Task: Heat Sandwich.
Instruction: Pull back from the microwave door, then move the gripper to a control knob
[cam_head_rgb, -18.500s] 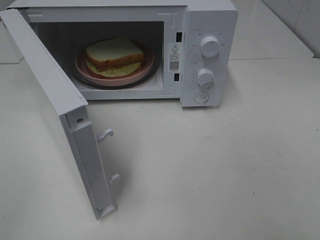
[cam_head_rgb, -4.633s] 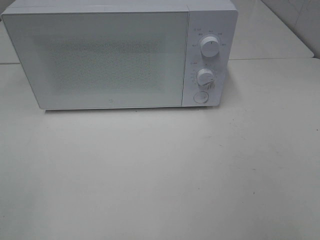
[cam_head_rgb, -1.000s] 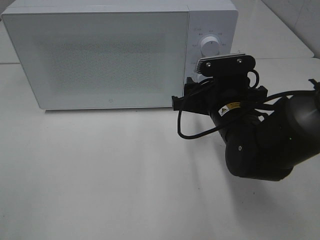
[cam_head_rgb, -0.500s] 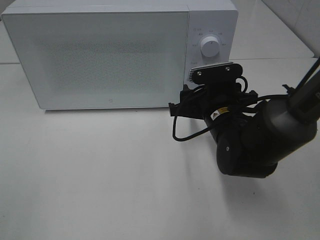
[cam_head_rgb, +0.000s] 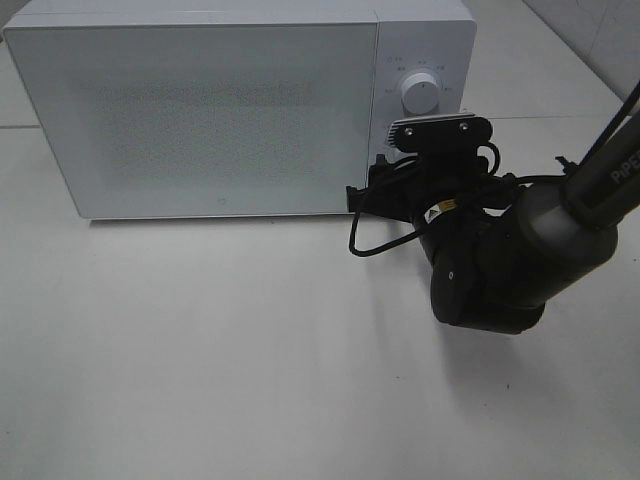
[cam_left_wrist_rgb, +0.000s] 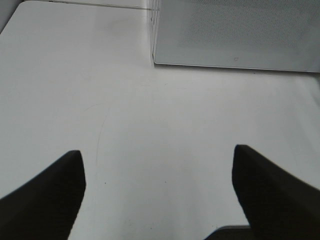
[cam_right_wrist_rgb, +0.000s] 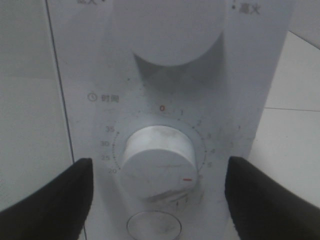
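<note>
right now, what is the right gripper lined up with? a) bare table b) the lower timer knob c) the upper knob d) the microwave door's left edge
b: the right wrist view shows the timer knob centred between the open right gripper fingers.

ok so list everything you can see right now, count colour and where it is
white box-shaped microwave: one, white, at the back of the table, door shut
white round upper dial: one, white, top of the microwave's control panel
white round timer knob: one, white with a red mark, below the upper dial
pale round button: one, white, just under the timer knob
white flat table: one, off-white, under everything
black right arm: one, black, in front of the control panel
right claw: one, dark, open, a finger on either side of the timer knob, not touching it
left claw: one, dark, open, over bare table in front of the microwave
</note>
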